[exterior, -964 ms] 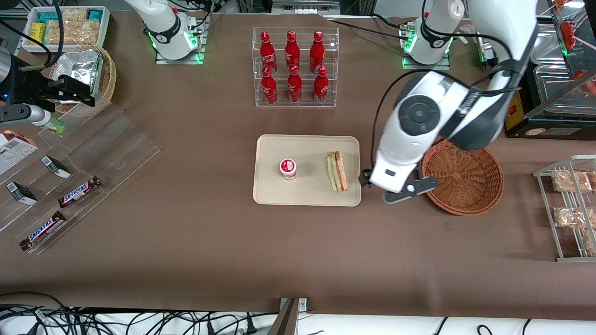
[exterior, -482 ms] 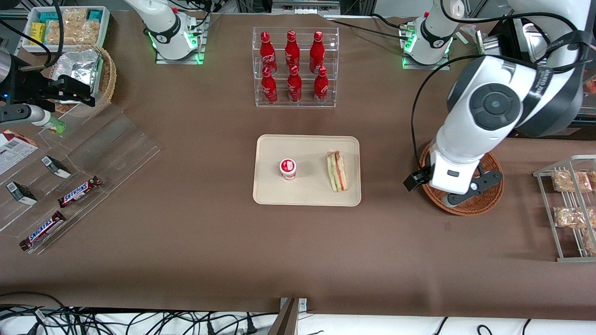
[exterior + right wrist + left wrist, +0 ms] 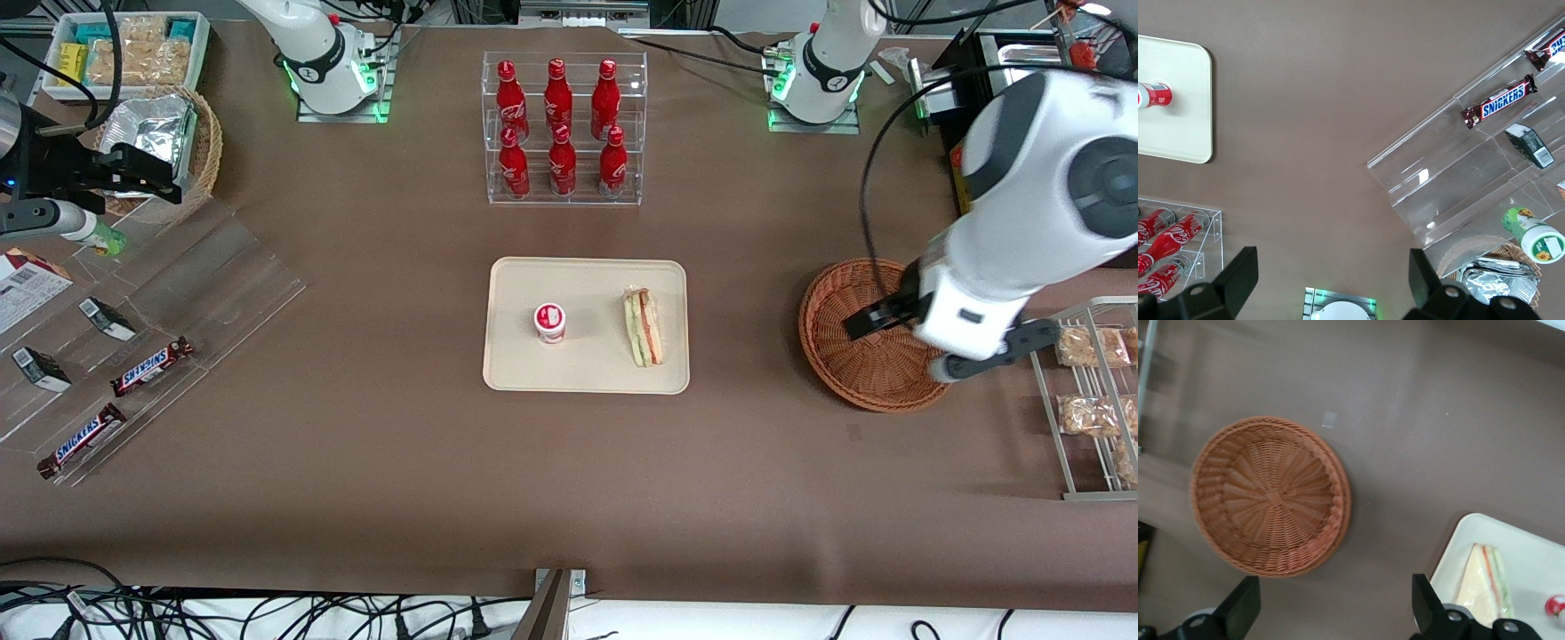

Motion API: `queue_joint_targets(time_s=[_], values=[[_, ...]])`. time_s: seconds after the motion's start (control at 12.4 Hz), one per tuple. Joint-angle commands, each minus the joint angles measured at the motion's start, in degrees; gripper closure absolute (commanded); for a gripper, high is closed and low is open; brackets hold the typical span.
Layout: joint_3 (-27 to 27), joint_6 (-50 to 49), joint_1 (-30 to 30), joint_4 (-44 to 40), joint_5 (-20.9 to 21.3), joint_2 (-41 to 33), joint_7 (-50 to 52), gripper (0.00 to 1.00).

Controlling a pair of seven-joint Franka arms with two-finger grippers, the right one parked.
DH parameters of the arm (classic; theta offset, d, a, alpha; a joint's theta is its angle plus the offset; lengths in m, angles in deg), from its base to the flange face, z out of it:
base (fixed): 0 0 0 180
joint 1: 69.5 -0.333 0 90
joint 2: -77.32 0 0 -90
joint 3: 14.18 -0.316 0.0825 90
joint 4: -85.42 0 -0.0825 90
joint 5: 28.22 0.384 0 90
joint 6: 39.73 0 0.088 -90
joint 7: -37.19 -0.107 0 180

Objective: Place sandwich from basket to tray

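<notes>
The sandwich [image 3: 642,327] [image 3: 1485,583] lies flat on the beige tray [image 3: 516,373] [image 3: 1538,553], near the tray's edge toward the working arm's end. A small red-and-white cup [image 3: 550,322] stands beside it on the tray. The reddish-brown wicker basket [image 3: 867,373] [image 3: 1268,497] sits on the table toward the working arm's end, with nothing in it. My gripper [image 3: 951,331] [image 3: 1333,600] hangs high over the basket's rim, on the side toward the tray. It is open and holds nothing.
A clear rack of red bottles [image 3: 562,129] stands farther from the front camera than the tray. A wire rack [image 3: 1089,391] with snack packs sits beside the basket. Toward the parked arm's end are a clear display with chocolate bars [image 3: 151,364] and a tan wicker basket [image 3: 169,142].
My gripper has swung from beside the tray's edge, to the basket, toward the working arm's end of the table. The sandwich has stayed on the tray.
</notes>
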Motion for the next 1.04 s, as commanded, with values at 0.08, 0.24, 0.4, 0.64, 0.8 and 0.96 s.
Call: queue_joint_targets(time_s=[0.08, 0.24, 0.4, 0.64, 0.8, 0.96], values=[[-7.47, -5.52, 0.93, 3.73, -4.64, -7.89, -16.15, 0.00], [-9.67, -8.69, 0.85, 3.73, -4.91, -9.74, -24.33, 0.00], [-11.26, -9.05, 0.85, 5.03, -5.08, -11.41, -31.46, 0.00], [-11.53, -8.71, 0.94, 6.10, -6.30, -12.21, -34.74, 0.00], [-11.53, -8.44, 1.28, 5.84, -7.55, -12.38, -34.83, 0.00], [-11.53, -8.44, 1.81, 5.75, -7.55, -12.30, -34.74, 0.00]])
